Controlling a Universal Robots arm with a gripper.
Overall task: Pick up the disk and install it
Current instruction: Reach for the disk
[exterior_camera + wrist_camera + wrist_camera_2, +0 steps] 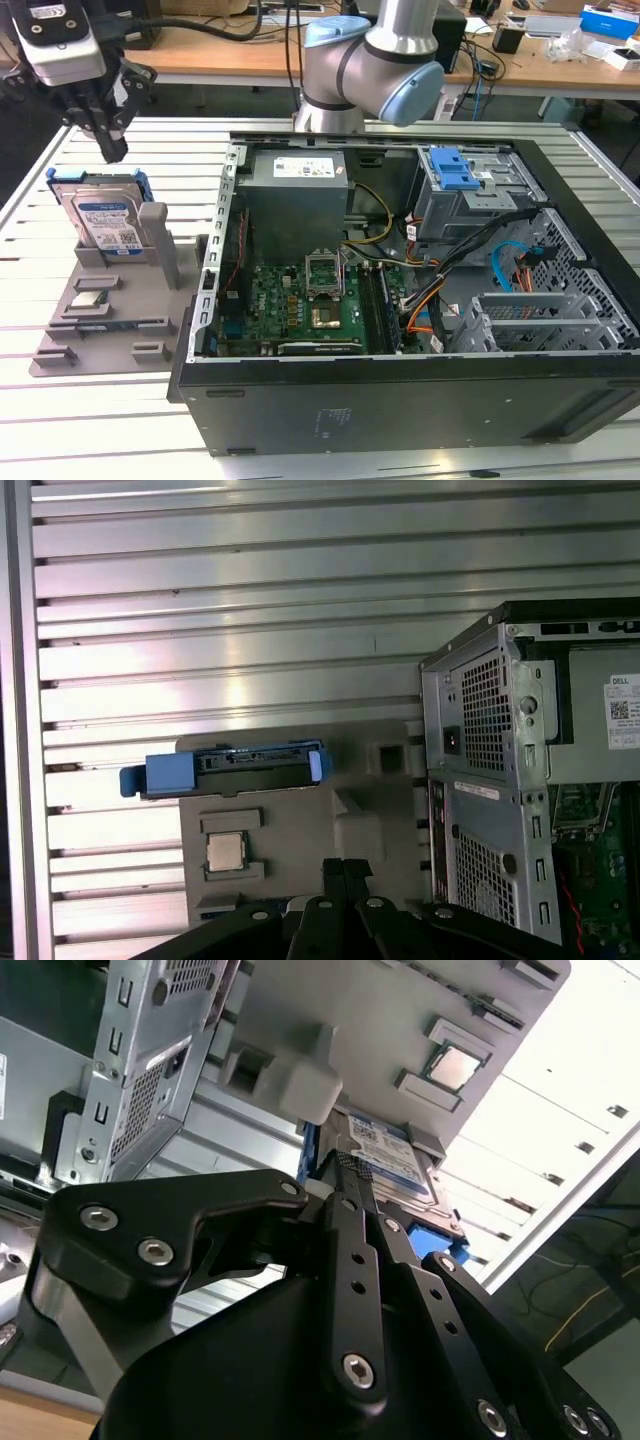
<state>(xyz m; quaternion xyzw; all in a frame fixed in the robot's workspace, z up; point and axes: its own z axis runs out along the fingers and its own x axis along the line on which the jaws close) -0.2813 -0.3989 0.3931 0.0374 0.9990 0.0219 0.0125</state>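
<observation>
The disk (104, 219), a silver hard drive with a white-and-blue label and blue side rails, leans upright in a slot of the grey fixture (120, 325) at the exterior view's left. My gripper (112, 150) hangs just above and behind its top edge, fingers shut together, holding nothing and apart from it. In the first wrist view the disk (235, 766) shows edge-on beyond my gripper (345, 866). In the second wrist view the disk (398, 1163) lies right past my gripper (346, 1168).
An open computer case (400, 390) lies to the exterior view's right of the fixture, with a drive cage and blue latch (452, 168), a grey power supply box (297, 190) and a motherboard. A processor chip (88, 299) rests on the fixture. The slatted table extends around.
</observation>
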